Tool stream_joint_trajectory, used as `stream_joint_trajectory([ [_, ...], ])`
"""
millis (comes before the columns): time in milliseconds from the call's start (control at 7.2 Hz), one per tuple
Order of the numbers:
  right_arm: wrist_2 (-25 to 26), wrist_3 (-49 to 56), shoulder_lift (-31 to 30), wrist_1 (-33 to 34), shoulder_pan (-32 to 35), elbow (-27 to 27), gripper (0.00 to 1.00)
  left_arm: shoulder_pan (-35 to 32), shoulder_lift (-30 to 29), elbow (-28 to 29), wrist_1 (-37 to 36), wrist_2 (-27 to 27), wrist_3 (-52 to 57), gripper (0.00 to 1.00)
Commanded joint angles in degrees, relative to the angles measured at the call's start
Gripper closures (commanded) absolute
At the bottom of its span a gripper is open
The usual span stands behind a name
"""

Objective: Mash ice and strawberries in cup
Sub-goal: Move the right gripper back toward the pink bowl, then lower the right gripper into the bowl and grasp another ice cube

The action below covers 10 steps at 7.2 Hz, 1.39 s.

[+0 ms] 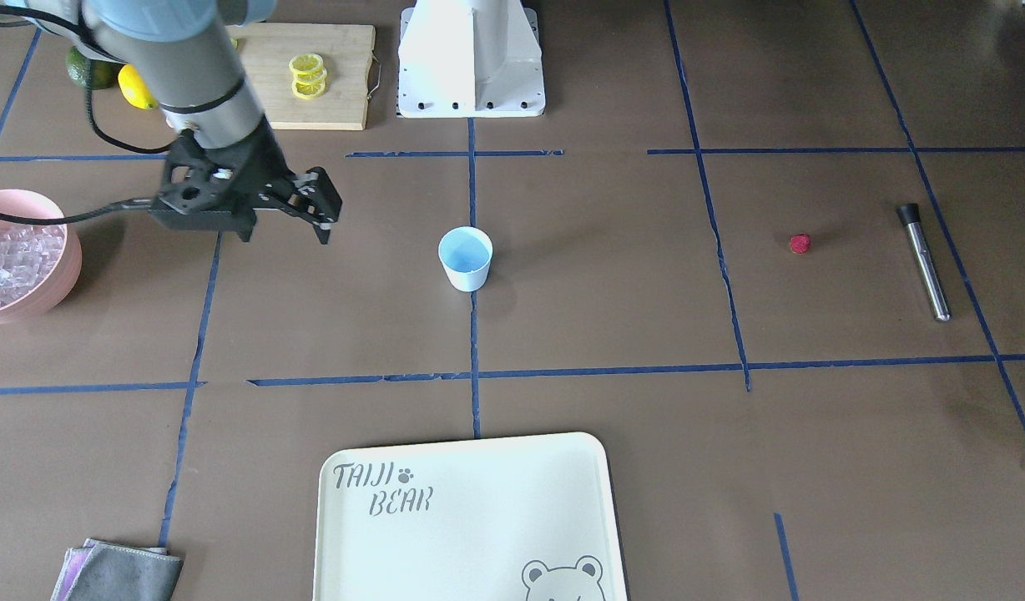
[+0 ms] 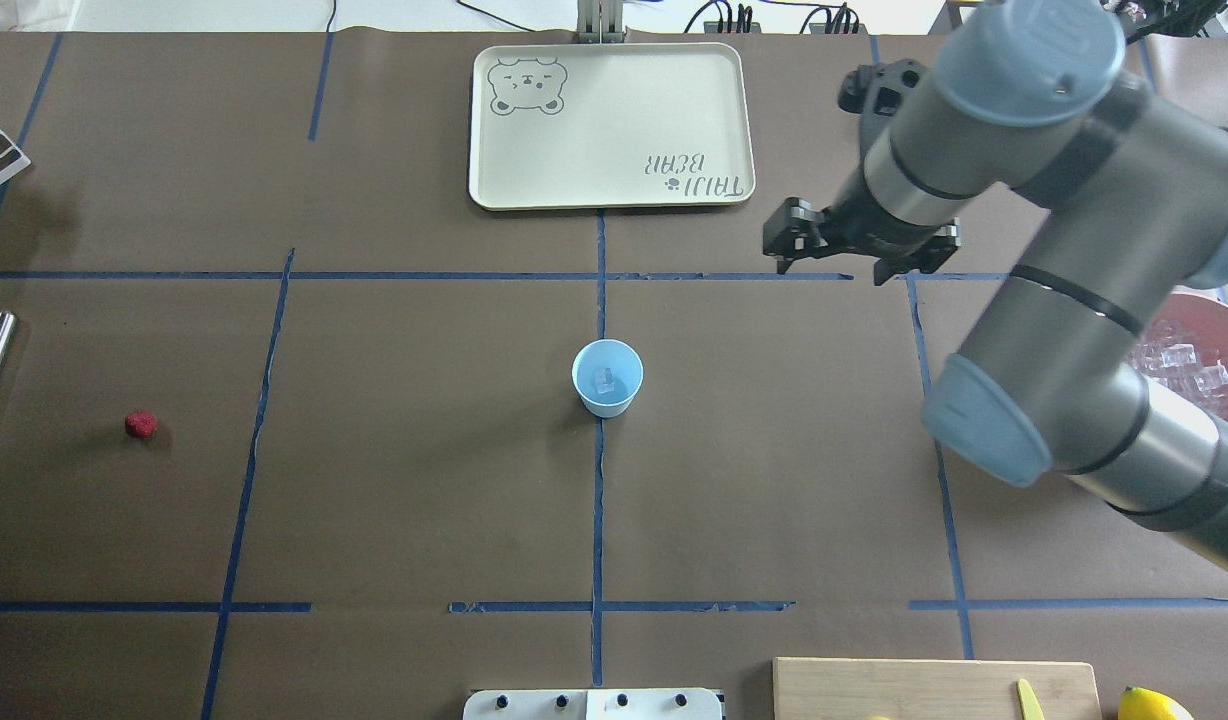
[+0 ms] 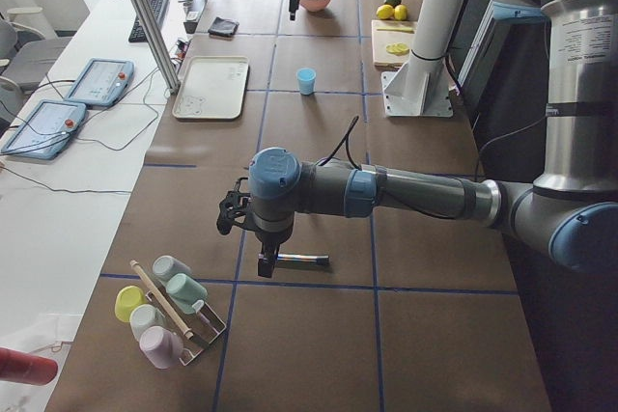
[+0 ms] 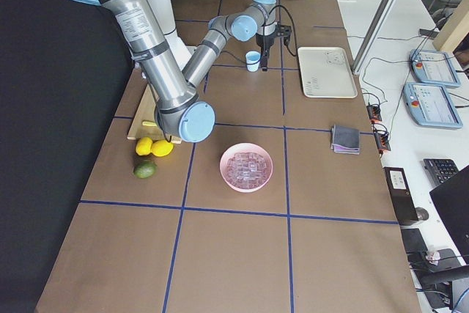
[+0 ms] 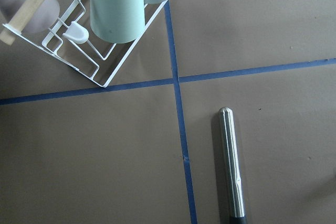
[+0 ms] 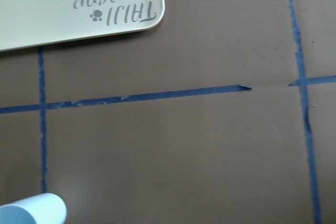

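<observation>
The pale-blue cup (image 2: 607, 377) stands at the table's centre with one clear ice cube (image 2: 606, 379) in it. More ice (image 1: 16, 259) fills the pink bowl (image 1: 58, 288) on the robot's right. The red strawberry (image 2: 141, 424) lies alone on the robot's left side. My right gripper (image 1: 285, 235) hangs open and empty above the table, between bowl and cup (image 1: 465, 259). My left gripper (image 3: 263, 262) hovers high above the table near a steel muddler (image 5: 231, 166). It is open.
A cream tray (image 2: 614, 185) lies at the far side beyond the cup. A cutting board with lemon slices (image 1: 308, 77), lemons and an avocado sit near the robot's base. A rack of upturned cups (image 5: 105, 30) stands next to the muddler. A grey cloth (image 1: 120, 572) lies near the table's edge.
</observation>
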<state>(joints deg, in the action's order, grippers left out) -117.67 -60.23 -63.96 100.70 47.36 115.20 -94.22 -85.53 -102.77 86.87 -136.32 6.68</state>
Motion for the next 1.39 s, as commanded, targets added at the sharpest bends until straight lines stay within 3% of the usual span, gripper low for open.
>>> stream_joint_trajectory([
  [0, -7.01, 13.75, -13.58, -0.41, 8.15, 5.98, 0.01, -0.09, 0.44, -0.85, -0.03, 0.00, 0.00, 0.00],
  [278, -7.66, 22.58, -25.55, -7.49, 14.57, 7.06, 0.01, 0.00, 2.28, -3.22, 0.06, 0.00, -1.40, 0.00],
  [417, -7.66, 27.05, -33.09, -14.84, 16.34, 6.53, 0.01, 0.00, 2.47, -3.40, 0.06, 0.00, -1.49, 0.00],
  [556, -7.75, 28.31, -36.73, -20.49, 17.75, 4.44, 0.01, 0.00, 2.47, -3.40, 0.06, 0.00, -1.49, 0.00],
  [834, -7.83, 28.32, -36.94, -26.94, 17.85, -2.93, 0.01, 0.00, 2.47, -3.40, -0.03, 0.00, -1.49, 0.00],
  [1251, -7.75, 28.50, -34.57, -26.96, 17.68, -10.32, 0.07, 0.00, 2.47, -3.40, -0.03, 0.00, -1.49, 0.00],
])
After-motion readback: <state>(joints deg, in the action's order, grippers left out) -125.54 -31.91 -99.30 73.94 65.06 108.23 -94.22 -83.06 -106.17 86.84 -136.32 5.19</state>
